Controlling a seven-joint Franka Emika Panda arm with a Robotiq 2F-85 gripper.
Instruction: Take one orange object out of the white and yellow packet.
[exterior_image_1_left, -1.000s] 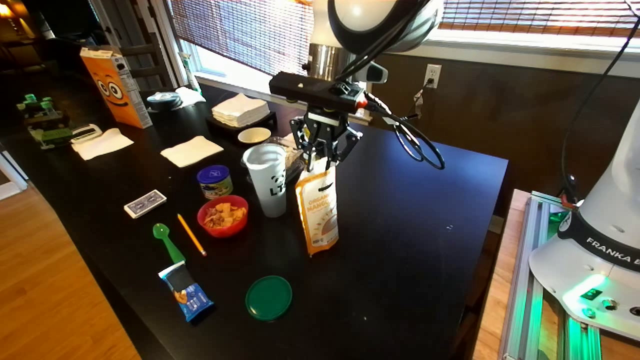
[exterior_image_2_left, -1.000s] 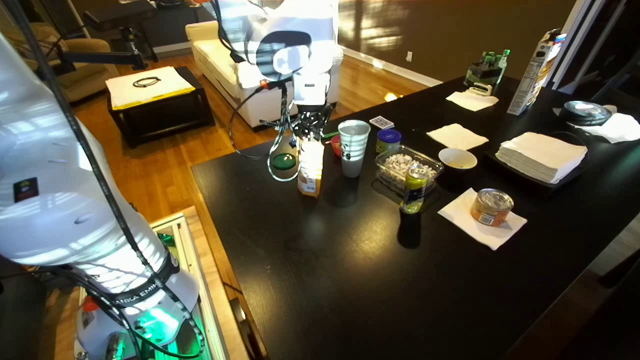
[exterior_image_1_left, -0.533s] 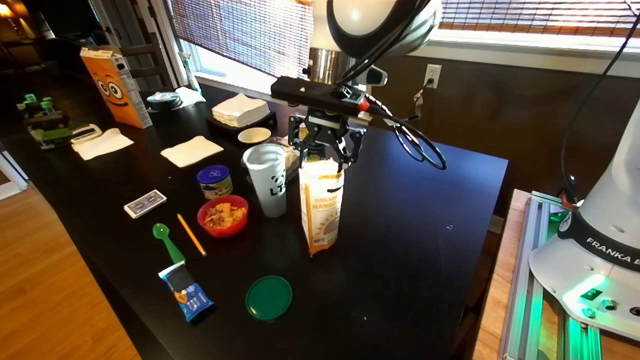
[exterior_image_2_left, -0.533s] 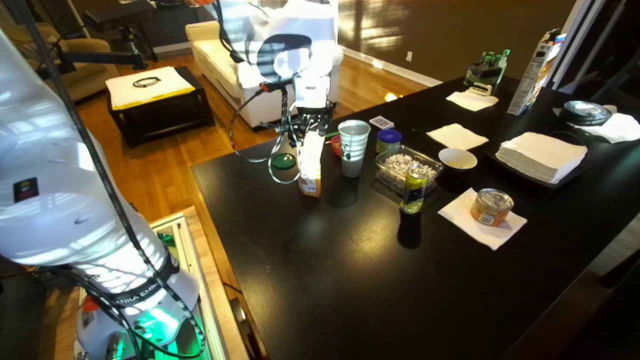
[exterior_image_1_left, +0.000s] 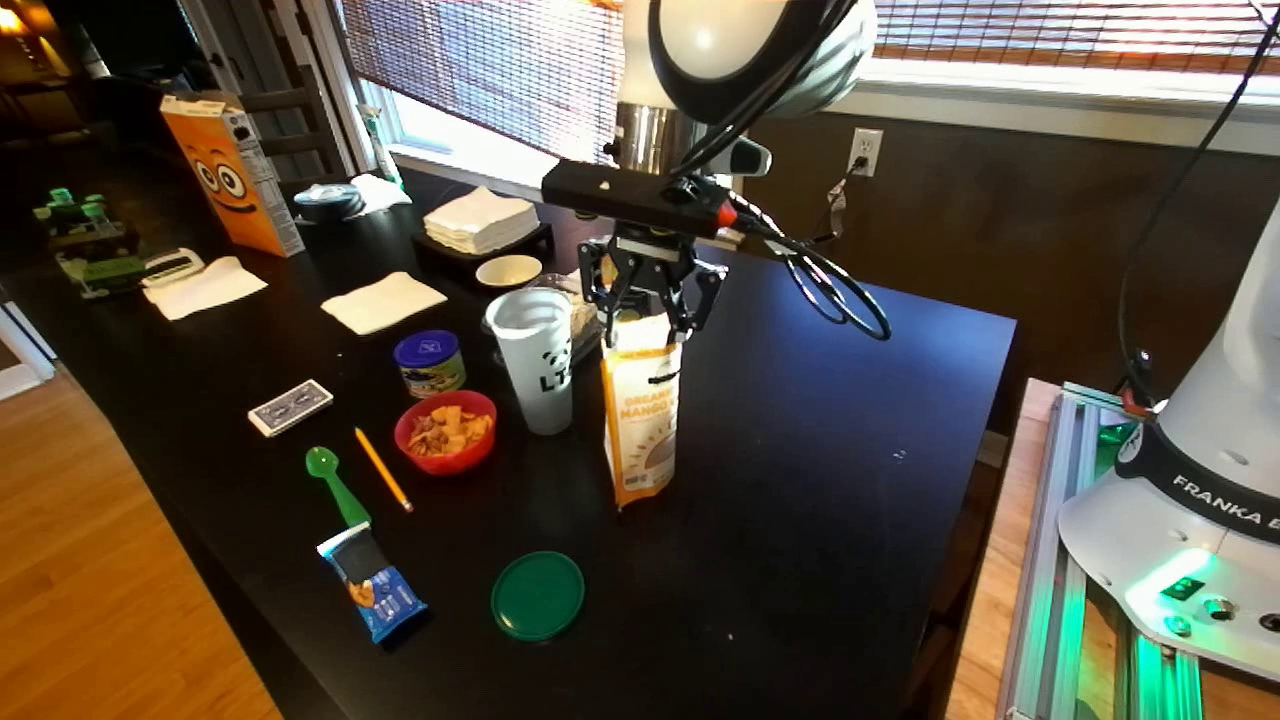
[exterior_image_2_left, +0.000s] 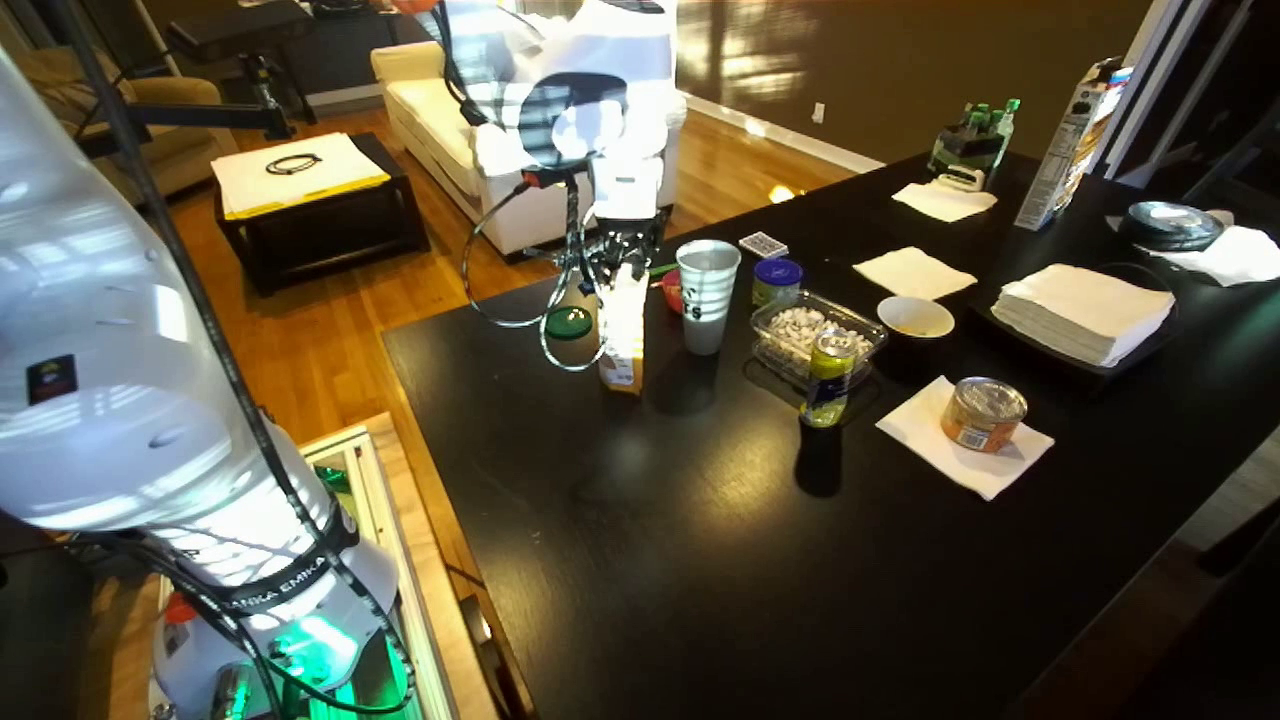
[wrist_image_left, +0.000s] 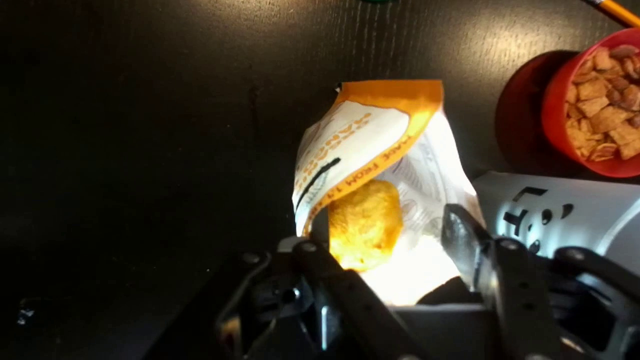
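Observation:
The white and yellow packet (exterior_image_1_left: 641, 425) stands upright on the dark table, its mouth spread open at the top. It also shows in the other exterior view (exterior_image_2_left: 622, 335) and from above in the wrist view (wrist_image_left: 362, 135). A flat orange object (wrist_image_left: 367, 225) lies inside its mouth, with its lower side in bright light. My gripper (wrist_image_left: 390, 237) is open, with its fingertips in the packet's mouth. The orange object is between the fingers, close to the left one in the wrist view, and apart from the right one. In an exterior view my gripper (exterior_image_1_left: 645, 325) is over the packet's top.
A white cup (exterior_image_1_left: 535, 370) stands close beside the packet, with a red bowl of snacks (exterior_image_1_left: 447, 432) beyond it. A green lid (exterior_image_1_left: 538, 596) and a blue snack pack (exterior_image_1_left: 372, 585) lie nearby. A clear tray (exterior_image_2_left: 815, 335) and yellow can (exterior_image_2_left: 829, 380) stand past the cup.
My gripper's fingers were close together at the packet's top one second ago. They have opened wide and spread the mouth, then narrowed slightly. The packet stands straighter now.

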